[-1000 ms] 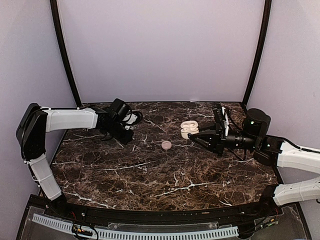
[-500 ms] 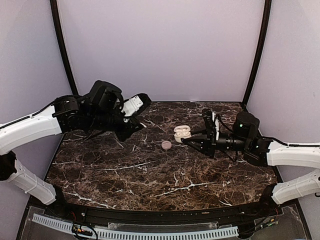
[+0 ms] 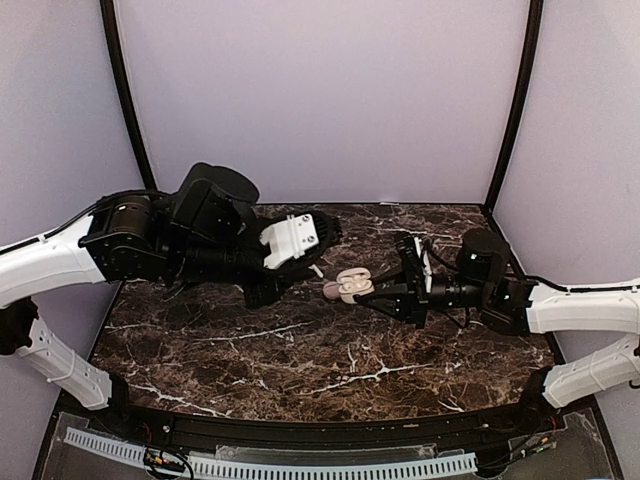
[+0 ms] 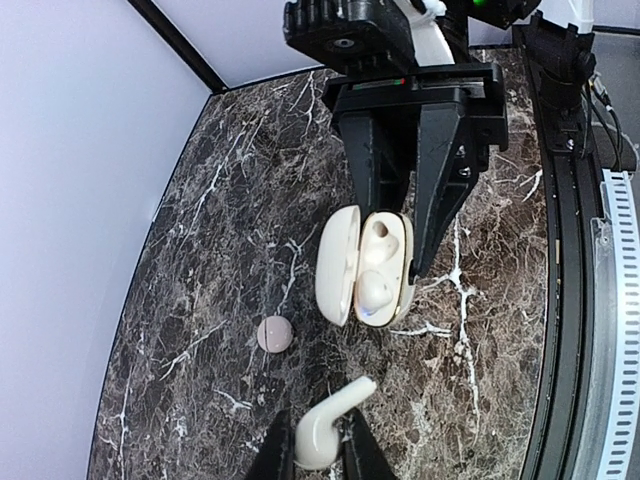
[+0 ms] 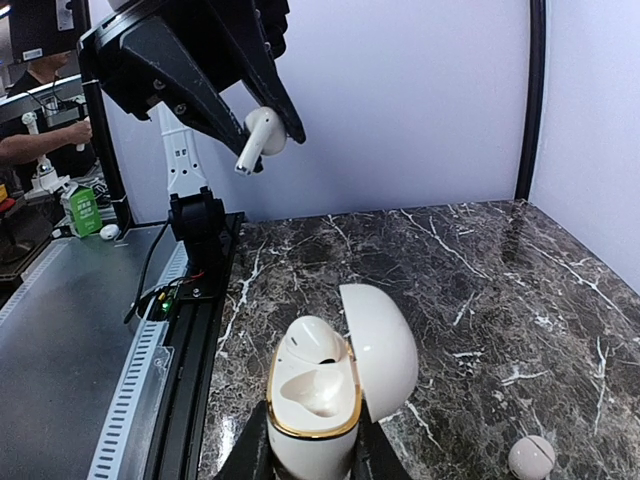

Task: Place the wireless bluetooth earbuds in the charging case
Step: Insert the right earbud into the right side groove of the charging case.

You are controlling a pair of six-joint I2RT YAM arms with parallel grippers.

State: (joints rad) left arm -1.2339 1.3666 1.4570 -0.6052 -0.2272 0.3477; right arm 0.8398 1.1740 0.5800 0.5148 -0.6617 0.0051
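My right gripper (image 3: pixel 368 293) is shut on the open white charging case (image 3: pixel 350 283), holding it well above the marble at the centre. In the right wrist view the case (image 5: pixel 310 400) has a gold rim, its lid (image 5: pixel 385 350) swung to the right, one earbud (image 5: pixel 318 338) seated in the far slot and the near slot empty. My left gripper (image 3: pixel 313 268) is shut on the other white earbud (image 4: pixel 325 430), stem pointing toward the case (image 4: pixel 365 265), a short gap away. That earbud also shows raised in the right wrist view (image 5: pixel 262 135).
A small pink round piece (image 3: pixel 331 290) lies on the marble table (image 3: pixel 300 350) just left of the case; it also shows in the left wrist view (image 4: pixel 274 334) and the right wrist view (image 5: pixel 530 457). A black rail (image 3: pixel 300 430) runs along the near edge.
My left arm has swung right from the far left to the centre with the earbud. My right gripper has carried the open case left, toward it.
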